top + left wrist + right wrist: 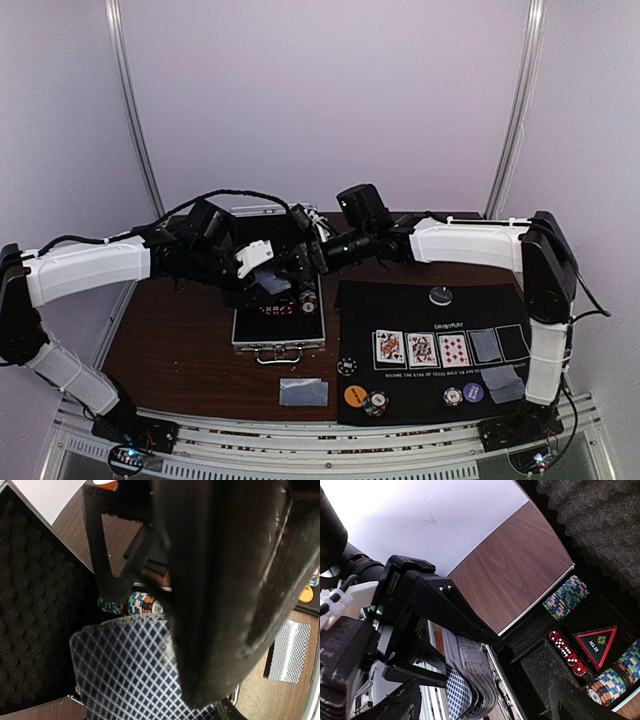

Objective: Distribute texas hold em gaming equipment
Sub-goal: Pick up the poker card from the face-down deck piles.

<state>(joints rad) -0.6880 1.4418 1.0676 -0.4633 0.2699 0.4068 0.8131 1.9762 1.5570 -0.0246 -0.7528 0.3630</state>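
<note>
- We see the left gripper [262, 271] clamped on a deck of grey-blue-backed cards [125, 670], which it holds over the open silver case [278, 343] left of centre.
- The right gripper [311, 258] hangs just right of that deck, over the far part of the case. Its fingers [397, 707] stand wide apart at the bottom of its wrist view, and we see nothing gripped between them.
- Inside the case lie rolls of striped chips [566, 596], red dice [565, 652] and a triangular "ALL IN" marker [597, 642].
- On the black mat [400, 300] to the right, three face-up cards [421, 348] sit in a row, with a face-down card [485, 345] just right of them.
- Another face-down card [505, 382] lies nearer, at the mat's right corner.
- Along the mat's near edge sit an orange disc [355, 395], a chip stack [376, 403], a second chip stack [453, 397] and a purple disc [473, 392].
- A dark disc [439, 295] rests at the mat's far edge.
- Face-down cards [303, 392] lie on the bare wood, near of the case.
</note>
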